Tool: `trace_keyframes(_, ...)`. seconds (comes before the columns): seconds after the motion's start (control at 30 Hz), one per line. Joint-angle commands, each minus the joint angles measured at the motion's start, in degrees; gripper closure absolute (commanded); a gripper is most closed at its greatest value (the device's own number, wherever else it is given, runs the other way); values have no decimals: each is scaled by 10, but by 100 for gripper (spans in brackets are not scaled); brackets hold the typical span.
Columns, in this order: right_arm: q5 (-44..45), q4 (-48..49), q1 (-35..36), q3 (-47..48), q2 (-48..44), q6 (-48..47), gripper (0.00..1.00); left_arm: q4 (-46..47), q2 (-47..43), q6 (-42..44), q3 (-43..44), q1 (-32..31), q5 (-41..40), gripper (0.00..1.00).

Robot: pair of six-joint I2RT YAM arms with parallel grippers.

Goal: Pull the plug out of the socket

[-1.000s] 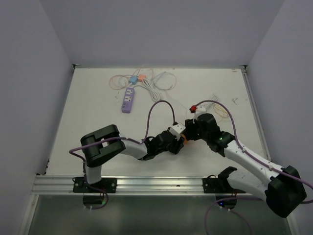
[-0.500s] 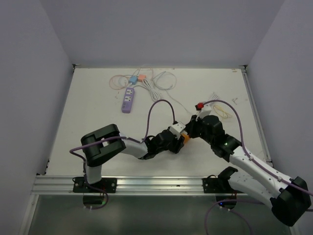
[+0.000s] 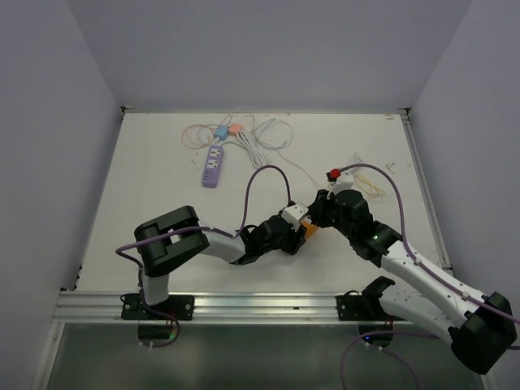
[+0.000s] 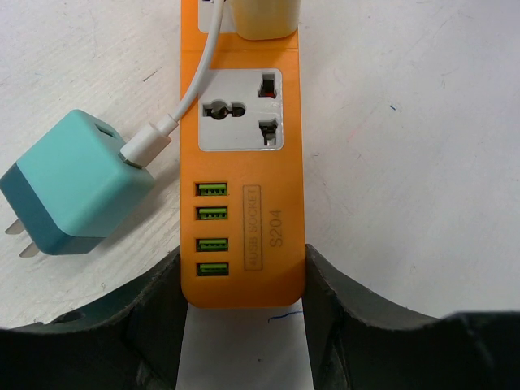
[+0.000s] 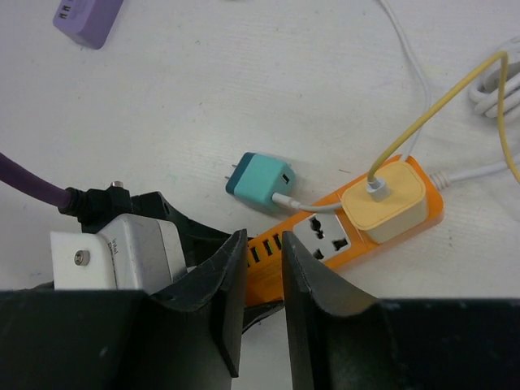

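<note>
The yellow plug (image 5: 382,203) is sitting in the end socket of the orange power strip (image 4: 236,236), up and right of the right gripper (image 5: 262,276) in its wrist view. That gripper's fingers are standing narrowly apart, holding nothing. The strip is running lower left to upper right, and the left gripper (image 4: 242,280) is clamping its USB end.

From above, the strip (image 3: 309,231) shows only as an orange sliver and the charger (image 4: 77,183) is hidden. The yellow plug (image 4: 264,18) is cropped by the left wrist view's top edge, the purple strip (image 5: 85,16) by the right's.
</note>
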Motion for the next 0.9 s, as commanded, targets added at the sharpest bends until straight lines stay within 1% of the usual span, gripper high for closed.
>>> trace_keyframes(0.0, 53, -35, 1, 41, -2, -20, 69, -53, 12, -3, -10, 6, -3, 100)
trace_keyframes(0.13, 66, -56, -3, 45, 8, -44, 55, -71, 17, 1, 2, 6, -5, 100)
trace_keyframes(0.17, 68, -57, -3, 45, 14, -47, 48, -80, 18, 2, 8, 6, -6, 100)
trace_keyframes(0.23, 73, -59, -9, 45, 22, -56, 44, -88, 18, 3, 11, 6, -7, 100)
trace_keyframes(0.27, 73, -58, -10, 45, 25, -59, 40, -96, 18, 5, 15, 6, -8, 100)
trace_keyframes(0.37, 77, -54, -20, 47, 45, -68, 35, -120, 17, 9, 25, 6, -13, 100)
trace_keyframes(0.47, 92, -43, -30, 48, 60, -71, 32, -145, 12, 10, 33, 6, -24, 100)
trace_keyframes(0.57, 94, -35, -39, 55, 75, -68, 31, -166, 12, 10, 39, 6, -37, 100)
trace_keyframes(0.7, 87, -21, -45, 66, 104, -83, 30, -183, 17, 15, 51, 6, -32, 100)
trace_keyframes(0.8, 55, -13, -59, 70, 122, -108, 28, -213, 12, 25, 62, 6, -37, 100)
trace_keyframes(0.87, 24, -3, -73, 62, 121, -120, 26, -243, 1, 50, 68, 6, -37, 100)
